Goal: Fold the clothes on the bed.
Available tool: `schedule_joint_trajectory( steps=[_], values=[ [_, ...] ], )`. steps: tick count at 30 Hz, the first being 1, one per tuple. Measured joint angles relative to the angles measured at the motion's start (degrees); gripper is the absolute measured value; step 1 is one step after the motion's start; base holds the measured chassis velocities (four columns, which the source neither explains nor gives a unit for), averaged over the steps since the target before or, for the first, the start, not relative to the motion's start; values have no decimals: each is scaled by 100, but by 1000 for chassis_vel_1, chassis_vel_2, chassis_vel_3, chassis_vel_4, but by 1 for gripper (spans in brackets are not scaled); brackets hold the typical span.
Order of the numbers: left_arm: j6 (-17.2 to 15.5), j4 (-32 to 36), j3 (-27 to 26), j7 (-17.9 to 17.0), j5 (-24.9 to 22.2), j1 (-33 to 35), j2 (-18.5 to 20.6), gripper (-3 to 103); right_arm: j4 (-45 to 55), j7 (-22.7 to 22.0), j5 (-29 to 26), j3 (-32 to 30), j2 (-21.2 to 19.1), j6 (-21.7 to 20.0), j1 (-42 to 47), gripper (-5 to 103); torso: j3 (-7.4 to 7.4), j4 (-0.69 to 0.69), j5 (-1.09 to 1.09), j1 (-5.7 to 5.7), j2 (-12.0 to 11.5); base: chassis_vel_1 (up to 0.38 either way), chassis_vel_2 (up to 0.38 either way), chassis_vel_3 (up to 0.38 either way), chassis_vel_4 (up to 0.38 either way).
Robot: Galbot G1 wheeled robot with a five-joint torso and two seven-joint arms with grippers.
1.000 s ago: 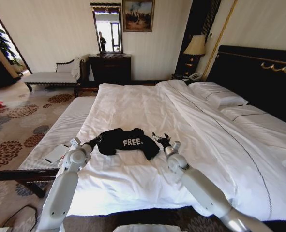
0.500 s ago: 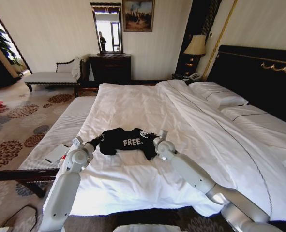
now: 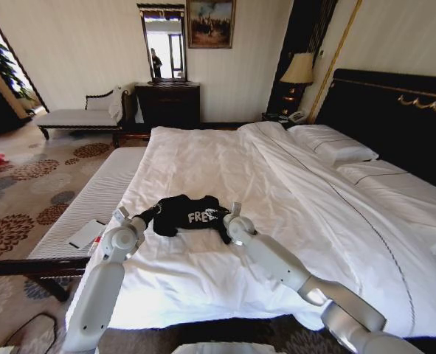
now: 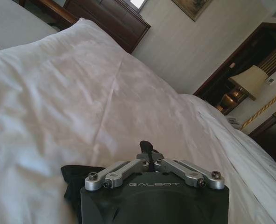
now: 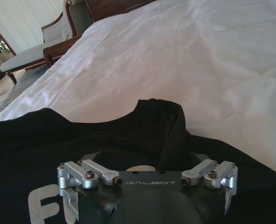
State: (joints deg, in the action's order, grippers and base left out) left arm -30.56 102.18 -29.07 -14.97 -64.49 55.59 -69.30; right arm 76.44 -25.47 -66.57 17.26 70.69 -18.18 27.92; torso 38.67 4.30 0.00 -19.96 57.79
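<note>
You are looking across a hotel-style bedroom: the bed (image 3: 203, 158) fills most of the head view, white sheets and duvet running back to the pillows (image 3: 334, 146) against a tall black headboard (image 3: 395, 110) with gold trim, a lamp (image 3: 299, 70) beside it, a dark dresser (image 3: 167, 103) under a mirror at the far wall, and a grey-cushioned chaise (image 3: 74, 116) off to the left on the patterned carpet (image 3: 26, 192). The clothes (image 3: 184, 212), a single black T-shirt with white lettering, lie bunched on the near part of the bed, towards its left side. Your left claw (image 3: 150, 214) sits at the shirt's left edge; in the left wrist view its fingers (image 4: 147, 147) are drawn together at the tips with a dark bit of cloth pinched between them, and black fabric (image 4: 72, 179) shows just beside the claw body. Your right claw (image 3: 219, 214) is over the shirt's right side, covering the end of the lettering. In the right wrist view a raised fold of the black shirt (image 5: 161, 123) rises ahead of the open fingers, so it does not yet grip that fold, with the white letter (image 5: 42, 203) of the print close by.
</note>
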Motion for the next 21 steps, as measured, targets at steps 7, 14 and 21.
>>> schedule_joint_trajectory(
  steps=[7,14,21],
  values=[
    [-1,-3,-8,4,-9,-36,35,1,-127,-11,31,8,79,40,-61,73,0,2,0,0,0,0,0,0,0],
    [1,-41,-9,12,-11,-68,40,1,-74,-11,55,7,48,47,-50,51,0,1,0,0,0,0,0,0,0],
    [10,-147,-3,32,-1,-137,31,1,337,3,39,-54,-102,146,108,24,0,1,1,0,0,0,0,0,0]
  ],
)
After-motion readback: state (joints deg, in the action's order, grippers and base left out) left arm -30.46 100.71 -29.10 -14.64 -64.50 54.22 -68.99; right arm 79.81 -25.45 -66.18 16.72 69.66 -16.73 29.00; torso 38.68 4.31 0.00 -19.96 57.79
